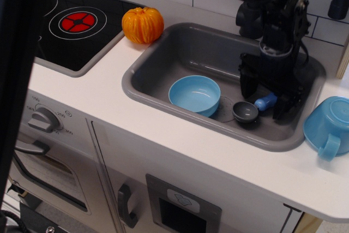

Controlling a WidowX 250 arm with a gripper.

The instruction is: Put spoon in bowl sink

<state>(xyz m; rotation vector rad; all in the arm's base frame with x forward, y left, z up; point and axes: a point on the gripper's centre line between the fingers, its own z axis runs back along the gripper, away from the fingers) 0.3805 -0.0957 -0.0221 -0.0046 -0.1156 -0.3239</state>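
my claw (265, 103): down inside the sink, jaws spread apart with one dark finger on each side of the spoon's blue handle. Not clamped on anything, and I honestly can't tell if either finger is touching the handle or just sitting beside it.

spoon (252, 108): lying flat on the sink floor over toward the right half. Dark grey scoop faces up and points toward the bowl, light blue handle runs back to the right and up, partly hidden behind my fingers.

bowl (194, 95): light blue, upright, sitting on the sink floor just left of the spoon's scoop. Close to it, but there's a gap with the drain ring showing between them. Looks like nothing's in it.

sink (163, 53): big grey basin set into the white counter (98, 102), holding the bowl, the spoon and my claw.

cup (329, 125): light blue with a loop handle, out on the counter at the sink's right end, upside down with the handle toward the front.

pumpkin (143, 24): little orange one on the counter at the sink's back left corner, between sink and stove.

stove (82, 31): black top, red burner rings, off to the left.

dark band (16, 80): something blurry and close to the camera covers the left edge, no idea what it is.
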